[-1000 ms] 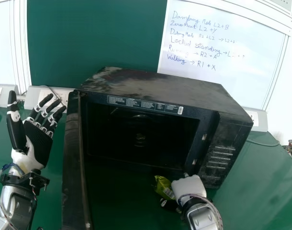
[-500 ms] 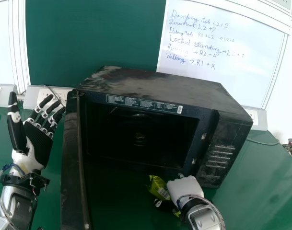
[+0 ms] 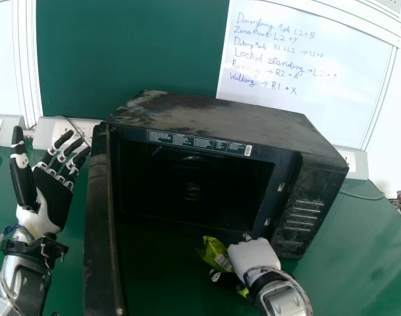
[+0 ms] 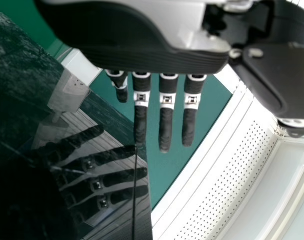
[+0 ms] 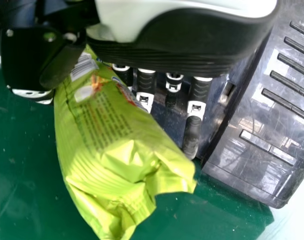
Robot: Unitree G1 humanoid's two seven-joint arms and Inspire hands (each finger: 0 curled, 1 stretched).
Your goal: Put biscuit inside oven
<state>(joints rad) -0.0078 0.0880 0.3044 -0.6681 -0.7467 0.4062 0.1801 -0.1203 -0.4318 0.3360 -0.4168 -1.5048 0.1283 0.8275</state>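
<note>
- Green table (image 3: pixel 348 263) beneath, with a dark green panel (image 3: pixel 134 52) behind and a whiteboard (image 3: pixel 305 72) with handwriting at one o'clock (clock positions follow the head view, twelve being the far side).
- Biscuit packet (image 3: pixel 215 251), green: at nine o'clock from the right hand (image 3: pixel 254 255), touching it, outside the oven (image 3: pixel 220 115) and before its opening.
- Right hand state: pinching the biscuit packet between thumb (image 5: pixel 37 72) and fingers; the thumb lies on one side, the fingers (image 5: pixel 191 137) on the other, partly hidden by the wrapper.
- Oven cavity (image 3: pixel 193 187): at eleven o'clock from the biscuit packet, dark within.
- Right-hand front frame of the oven (image 3: pixel 269 204): at one o'clock from the right hand and near it, bordering the opening; the control panel (image 3: pixel 305 214) lies at two o'clock, close by.
- Oven door (image 3: pixel 99 224): swung open, at nine o'clock from the biscuit packet and well apart.
- Left hand (image 3: pixel 52 197): at ten o'clock from the right hand, beyond the oven door, upright, fingers extended and spread.
- Long axis of the biscuit packet: eleven to five o'clock, slanting; a crumpled end points to eleven, toward the cavity side.
</note>
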